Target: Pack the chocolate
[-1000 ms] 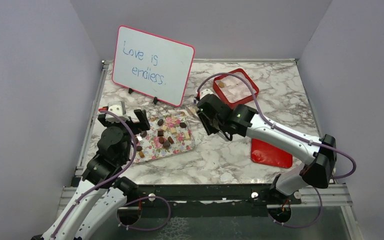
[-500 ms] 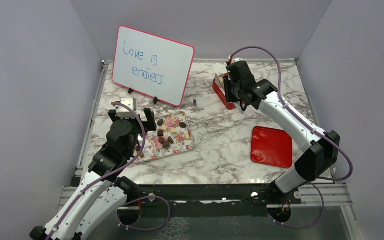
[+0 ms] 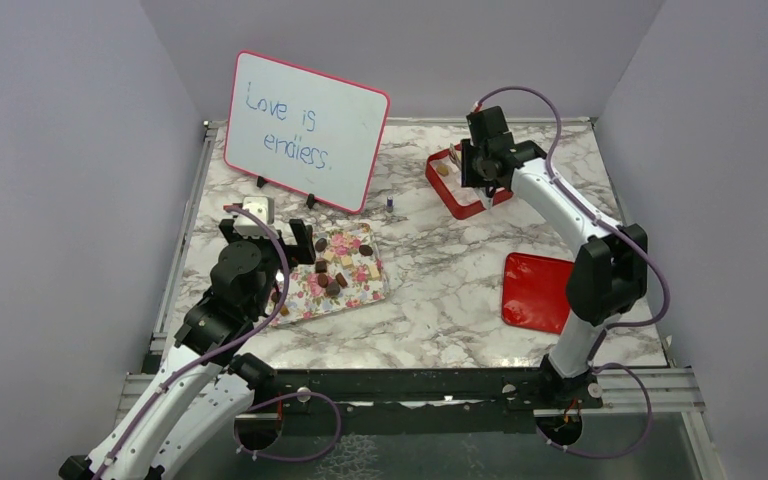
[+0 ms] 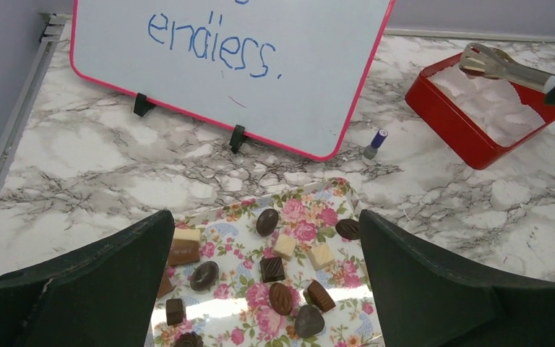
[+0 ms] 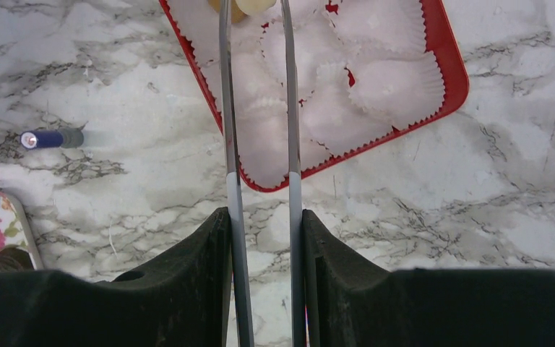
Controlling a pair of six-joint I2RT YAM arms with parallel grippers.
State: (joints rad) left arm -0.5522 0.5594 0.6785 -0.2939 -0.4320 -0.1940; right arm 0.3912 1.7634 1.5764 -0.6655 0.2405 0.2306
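most of the chocolate [image 4: 280, 298] lies loose on the floral tray [image 4: 300, 210] at 9 o'clock on the table [image 3: 440, 290]: dark ovals, brown squares and a few pale blocks, some touching, some apart. one tan piece [image 3: 443, 168] is in the red box [image 3: 447, 192] at 1 o'clock, among white paper cups.

the left pincer [image 4: 266, 238] hangs over the tray's 9 o'clock side, released and spread wide, holding nothing. the right pincer [image 5: 264, 231] is clenched on the handles of metal tongs [image 4: 506, 66], whose tips reach over the box. a pale bit [image 5: 246, 6] shows at those tips; i cannot tell whether it is pinched or lying in a cup.

judging by looks, each piece is very light, stiff and smooth-skinned, so thin metal blades could let it squirt out or could mark the shell if squeezed hard. the squares are best taken on two flat opposite faces, and the ovals across the short waist, low, near the tray. crowded pieces at the tray's 6 o'clock end may get nudged. the cups look flimsy, so a piece wants lowering in rather than dropping. packing looks barely begun.
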